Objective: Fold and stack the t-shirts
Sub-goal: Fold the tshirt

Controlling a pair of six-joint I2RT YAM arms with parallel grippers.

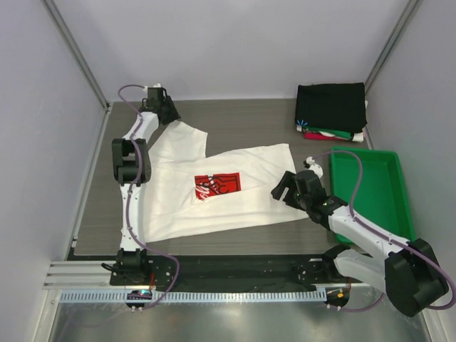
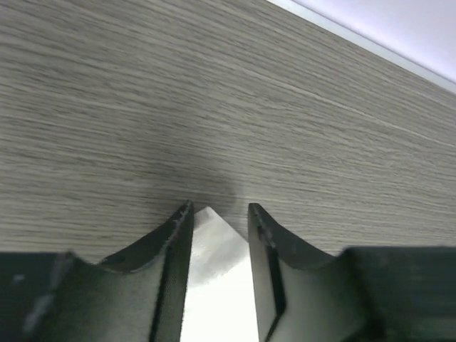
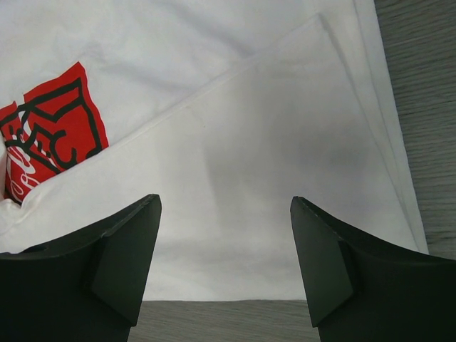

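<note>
The white t-shirt (image 1: 178,203) with the red square print (image 1: 218,185) lies spread across the middle of the table. My left gripper (image 1: 158,100) is at the far left corner, over the shirt's sleeve. In the left wrist view its jaws (image 2: 219,206) stand narrowly apart, and a pointed corner of white cloth (image 2: 214,242) lies between them on the table. My right gripper (image 1: 285,187) hangs open just above the shirt's right edge. In the right wrist view, white cloth (image 3: 249,128) and part of the print (image 3: 53,121) lie beyond its wide-apart fingers (image 3: 226,199).
A stack of folded t-shirts (image 1: 331,107), black on top with green, red and white beneath, sits at the far right. A green plastic tray (image 1: 367,189) stands along the right side, next to my right arm. Grey walls enclose the table.
</note>
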